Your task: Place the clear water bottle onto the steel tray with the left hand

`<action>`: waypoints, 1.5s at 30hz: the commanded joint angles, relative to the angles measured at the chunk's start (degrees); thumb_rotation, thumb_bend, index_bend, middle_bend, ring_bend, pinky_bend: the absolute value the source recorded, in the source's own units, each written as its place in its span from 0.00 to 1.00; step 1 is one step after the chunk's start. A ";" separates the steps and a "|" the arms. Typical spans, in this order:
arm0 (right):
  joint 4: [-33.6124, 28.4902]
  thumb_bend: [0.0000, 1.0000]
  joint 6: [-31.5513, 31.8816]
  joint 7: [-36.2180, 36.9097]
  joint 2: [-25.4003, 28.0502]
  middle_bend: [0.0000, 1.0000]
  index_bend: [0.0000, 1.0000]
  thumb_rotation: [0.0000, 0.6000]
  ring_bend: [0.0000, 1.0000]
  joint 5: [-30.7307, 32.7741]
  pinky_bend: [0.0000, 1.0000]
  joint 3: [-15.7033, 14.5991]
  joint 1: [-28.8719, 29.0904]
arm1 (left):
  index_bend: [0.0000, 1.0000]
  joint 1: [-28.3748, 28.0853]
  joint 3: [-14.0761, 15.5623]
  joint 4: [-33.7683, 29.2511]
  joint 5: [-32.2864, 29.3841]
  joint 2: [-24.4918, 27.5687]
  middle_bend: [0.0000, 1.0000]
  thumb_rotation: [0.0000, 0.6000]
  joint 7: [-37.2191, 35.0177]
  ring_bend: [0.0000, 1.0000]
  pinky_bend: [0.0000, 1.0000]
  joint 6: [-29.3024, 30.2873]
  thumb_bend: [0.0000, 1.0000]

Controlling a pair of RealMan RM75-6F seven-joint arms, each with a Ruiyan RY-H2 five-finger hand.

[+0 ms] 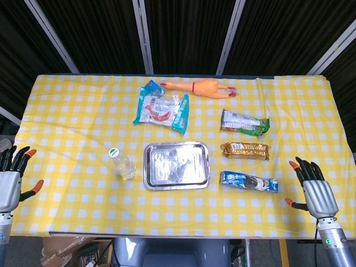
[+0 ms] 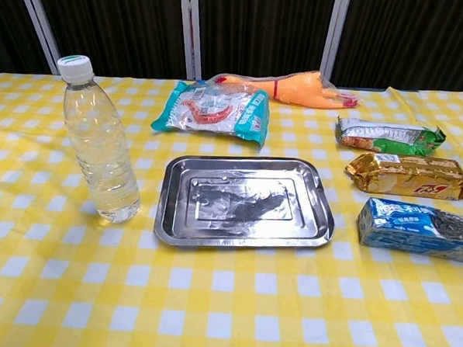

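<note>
The clear water bottle [image 1: 123, 164] [image 2: 98, 141] stands upright with a white cap on the yellow checked cloth, just left of the steel tray [image 1: 177, 165] [image 2: 244, 200], which lies flat with nothing on it. My left hand [image 1: 12, 177] hovers at the table's left edge, far left of the bottle, fingers spread and holding nothing. At the table's right front corner my right hand [image 1: 312, 190] is likewise spread and holds nothing. Neither hand shows in the chest view.
Behind the tray lie a teal snack bag [image 1: 162, 109] [image 2: 214, 110] and a rubber chicken [image 1: 201, 88] [image 2: 286, 89]. To its right sit a green packet [image 1: 243, 123] [image 2: 388, 136], a gold packet [image 1: 245, 149] [image 2: 406, 176] and a blue cookie pack [image 1: 248, 182] [image 2: 420, 228].
</note>
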 commanded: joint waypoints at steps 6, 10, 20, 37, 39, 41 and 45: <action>-0.44 0.05 0.24 -0.93 -0.01 0.00 0.11 1.00 0.04 -0.68 0.00 -0.42 -0.06 | 0.15 0.12 0.13 -0.53 0.84 0.25 0.10 1.00 0.08 0.00 0.04 0.23 0.27; -0.48 0.05 0.42 -0.87 -0.02 0.00 0.11 1.00 0.04 -0.84 0.00 -0.62 -0.24 | 0.15 0.13 0.29 -0.79 0.97 0.08 0.10 1.00 0.34 0.00 0.04 -0.02 0.27; -0.81 0.05 0.90 -0.35 0.43 0.00 0.11 1.00 0.04 -0.60 0.00 -0.40 -0.53 | 0.15 -0.51 0.55 0.10 0.52 -0.82 0.11 1.00 -0.40 0.00 0.04 -2.20 0.26; -0.99 0.05 -1.49 2.08 0.48 0.00 0.11 1.00 0.04 -1.01 0.00 -0.88 0.58 | 0.16 -12.14 1.00 -8.17 0.20 1.34 0.12 1.00 -43.57 0.00 0.04 -25.61 0.25; -0.76 0.05 -1.77 1.92 0.48 0.00 0.11 1.00 0.04 -0.83 0.00 -0.83 0.72 | 0.16 -13.88 -0.11 -7.87 -1.43 0.04 0.12 1.00 -44.01 0.00 0.04 -27.97 0.25; -0.47 0.05 -1.98 1.84 0.34 0.00 0.11 1.00 0.04 -0.51 0.00 -0.76 0.75 | 0.16 -15.11 -0.72 -7.51 -2.83 -1.31 0.12 1.00 -42.66 0.00 0.04 -29.59 0.25; -0.19 0.05 -2.06 2.33 0.32 0.00 0.11 1.00 0.04 -0.29 0.00 -0.74 0.71 | 0.16 -16.41 -1.89 -7.40 -5.62 -3.50 0.12 1.00 -41.08 0.00 0.04 -31.15 0.25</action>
